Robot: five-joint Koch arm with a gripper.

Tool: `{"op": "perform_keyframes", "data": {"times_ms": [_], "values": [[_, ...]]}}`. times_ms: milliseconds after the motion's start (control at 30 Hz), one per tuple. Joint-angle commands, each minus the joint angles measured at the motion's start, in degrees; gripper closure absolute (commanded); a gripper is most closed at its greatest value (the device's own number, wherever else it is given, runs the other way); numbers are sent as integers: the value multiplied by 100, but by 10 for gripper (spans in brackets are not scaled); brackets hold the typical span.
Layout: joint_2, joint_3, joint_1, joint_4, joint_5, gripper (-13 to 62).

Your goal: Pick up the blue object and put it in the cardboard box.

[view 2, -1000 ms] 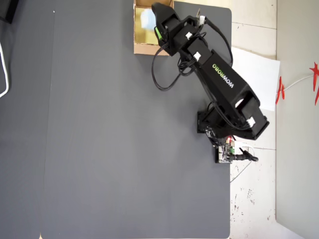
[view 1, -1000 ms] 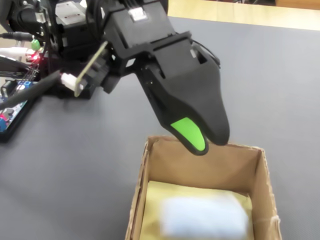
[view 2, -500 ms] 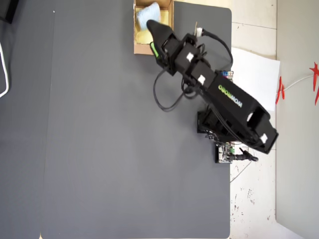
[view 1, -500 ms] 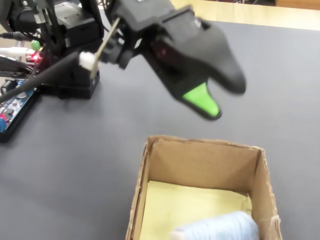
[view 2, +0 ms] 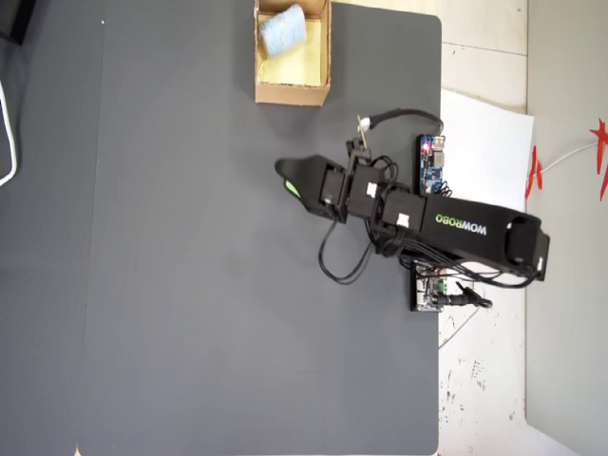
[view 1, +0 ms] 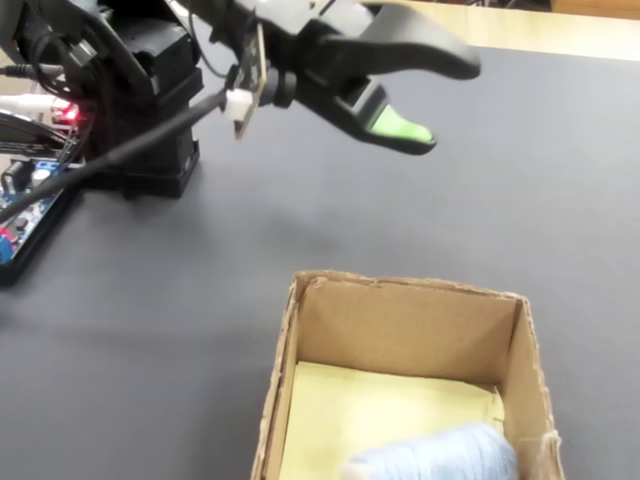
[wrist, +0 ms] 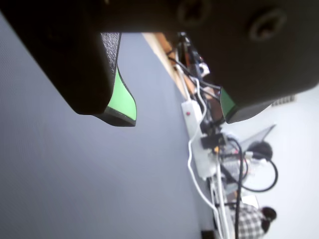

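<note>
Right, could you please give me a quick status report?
Hand open, empty. Blue object inside cardboard box. Nothing in the way.

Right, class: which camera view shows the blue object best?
The overhead view: the blue object lies whole inside the box. The fixed view cuts it off at the bottom edge; the wrist view misses it.

The arm (view 2: 446, 223) was stretched out level above the table, its gripper (wrist: 174, 112) held with jaws parted.
</note>
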Motion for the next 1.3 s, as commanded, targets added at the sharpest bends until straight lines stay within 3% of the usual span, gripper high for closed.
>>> {"op": "perform_keyframes", "data": {"times_ms": [0,400,767,1267], "values": [[404,-114,-79,-615,149,156],[536,1749,-264,-650,176,153],[545,1740,-308,1011,149,152],[536,1740,-308,958,123,153]]}}
